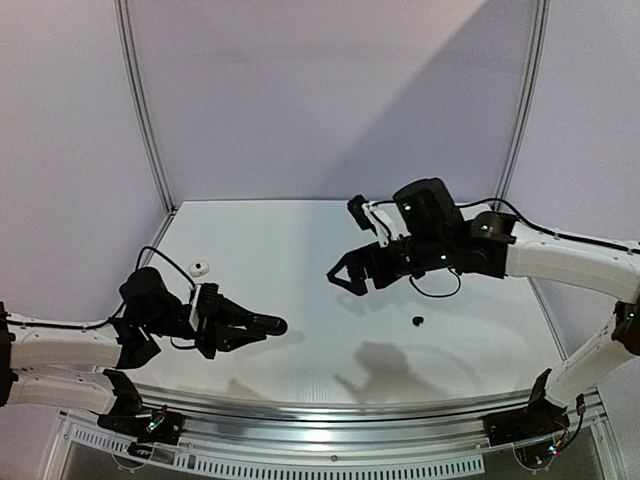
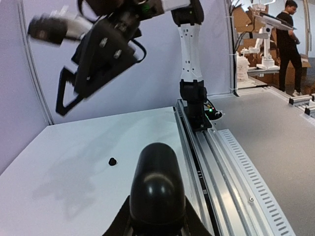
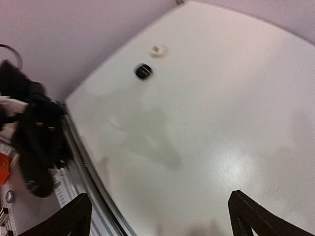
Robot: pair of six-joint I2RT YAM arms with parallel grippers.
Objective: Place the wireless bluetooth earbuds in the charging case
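Note:
My left gripper (image 1: 250, 327) is shut on a glossy black oval charging case (image 1: 268, 325), held above the table's near left. The left wrist view shows the case (image 2: 156, 187) sticking out forward between the left gripper's (image 2: 156, 223) jaws. One tiny black earbud (image 1: 418, 321) lies alone on the white table, also visible in the left wrist view (image 2: 112, 161). My right gripper (image 1: 346, 278) hangs open above the table's middle, left of and farther back than that earbud. Nothing sits between the right gripper's (image 3: 162, 216) widely spread fingertips (image 3: 81, 216).
A small whitish earbud-sized piece (image 1: 200, 267) lies at the far left of the table (image 1: 300, 240). The right wrist view shows that piece (image 3: 157, 50) with a blurred dark round thing (image 3: 143, 72) beside it; I cannot tell what it is. A metal rail (image 1: 330, 408) runs along the near edge.

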